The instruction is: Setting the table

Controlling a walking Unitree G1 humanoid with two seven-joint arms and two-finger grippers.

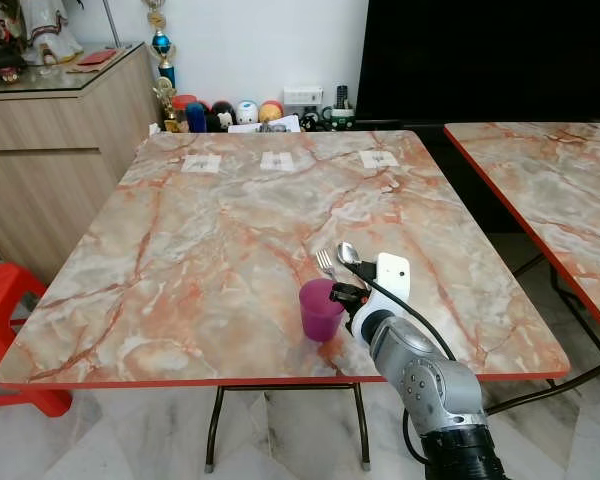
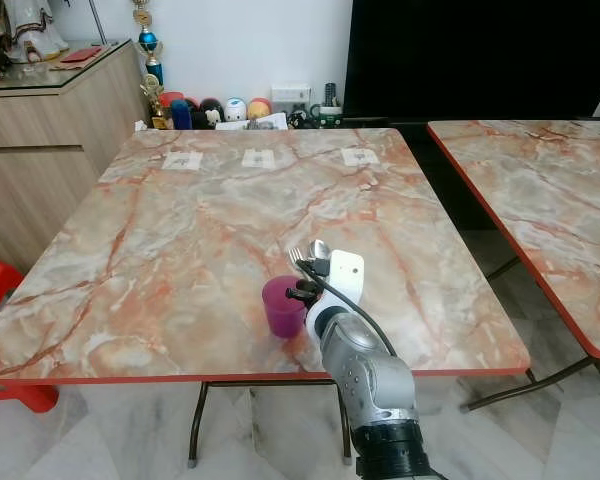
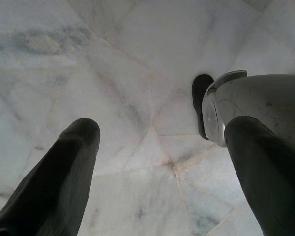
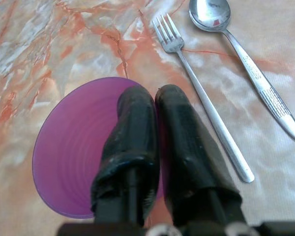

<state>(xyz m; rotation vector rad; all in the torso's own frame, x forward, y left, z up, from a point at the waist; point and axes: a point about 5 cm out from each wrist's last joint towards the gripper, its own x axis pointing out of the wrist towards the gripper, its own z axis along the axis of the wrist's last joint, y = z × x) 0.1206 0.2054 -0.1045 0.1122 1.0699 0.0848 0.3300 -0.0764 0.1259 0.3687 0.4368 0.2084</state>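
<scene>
A purple cup (image 1: 318, 310) stands upright near the front edge of the marble table (image 1: 200, 260). My right gripper (image 4: 156, 98) is shut on the cup's right rim, with one finger inside the cup and the other outside. A metal fork (image 4: 201, 98) and a spoon (image 4: 250, 69) lie side by side on the table just beyond and to the right of the cup, handles toward me. My left gripper (image 3: 162, 132) hangs idle over the pale floor, its fingers wide apart and holding nothing.
Three small paper labels (image 1: 277, 160) lie along the table's far side. A second marble table (image 1: 560, 190) stands to the right across a gap. At the left are a red stool (image 1: 0, 300) and a wooden cabinet (image 1: 50, 150). Small items line the back wall.
</scene>
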